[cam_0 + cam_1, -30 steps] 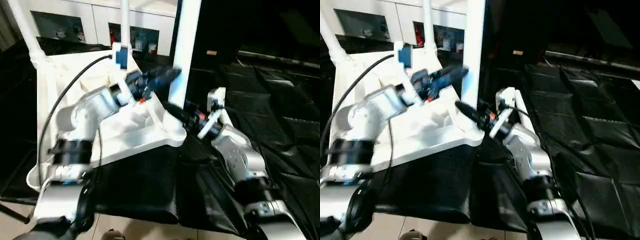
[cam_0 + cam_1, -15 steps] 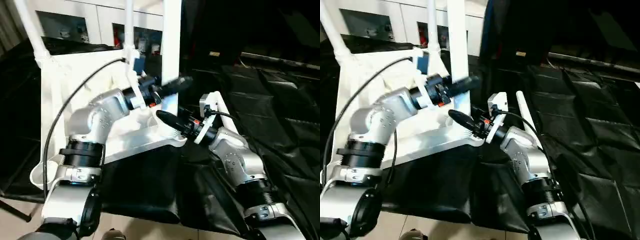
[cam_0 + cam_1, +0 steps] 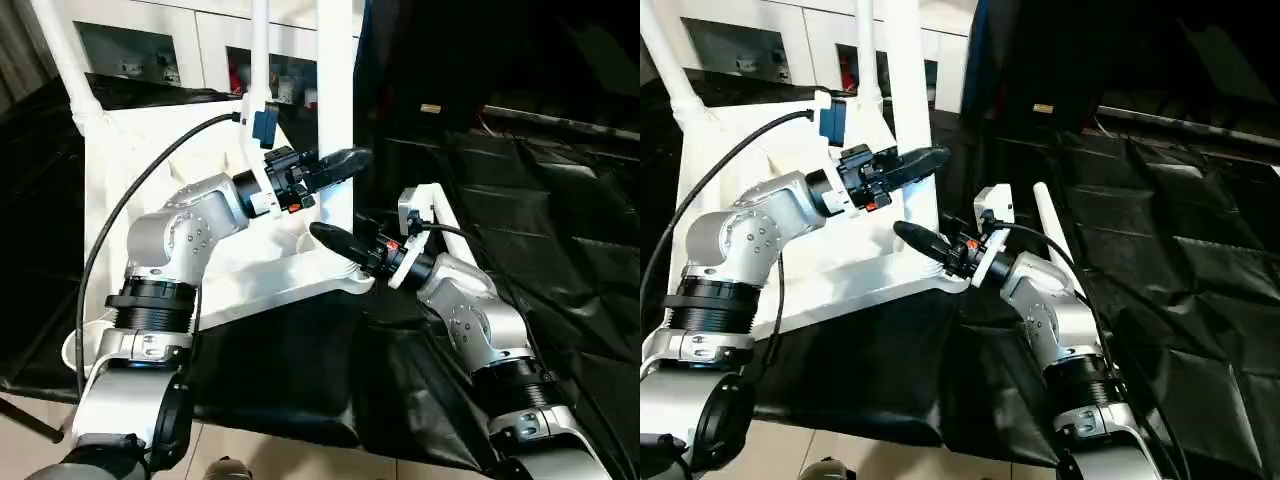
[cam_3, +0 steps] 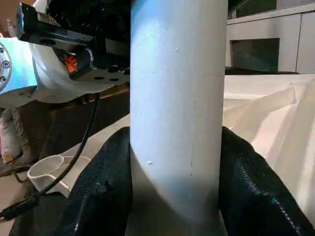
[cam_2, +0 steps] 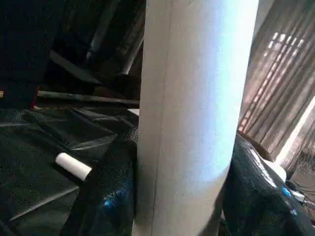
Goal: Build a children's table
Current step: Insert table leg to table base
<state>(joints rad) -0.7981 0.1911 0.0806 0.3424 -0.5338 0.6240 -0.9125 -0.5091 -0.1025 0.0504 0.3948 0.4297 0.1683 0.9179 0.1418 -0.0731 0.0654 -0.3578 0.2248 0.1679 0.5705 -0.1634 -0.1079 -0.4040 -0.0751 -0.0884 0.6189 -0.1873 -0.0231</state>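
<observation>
The children's table's white tabletop (image 3: 130, 170) lies underside up on the black cloth. Two legs, one (image 3: 60, 60) and another (image 3: 261, 50), stand in its far corners. A third leg (image 3: 335, 60) stands upright in the near right corner socket. My left gripper (image 3: 340, 160) is shut on this leg partway up, a black finger (image 5: 106, 196) pressed against each side. My right gripper (image 3: 330, 238) is shut on the same leg lower down, just above the socket, with its fingers (image 4: 106, 187) hugging the tube. A fourth leg (image 3: 1052, 230) lies loose on the cloth beside my right forearm.
The near left corner socket (image 3: 80, 350) stands open with nothing in it. A black cable (image 3: 150, 200) arcs from my left wrist over the tabletop. White cabinets (image 3: 190, 40) stand behind. The black-draped work table (image 3: 560, 230) stretches to the right, with floor below its near edge.
My left gripper has narrowed around the near right leg. The right gripper has kept its hold low on that leg. The camera has shifted a little.
</observation>
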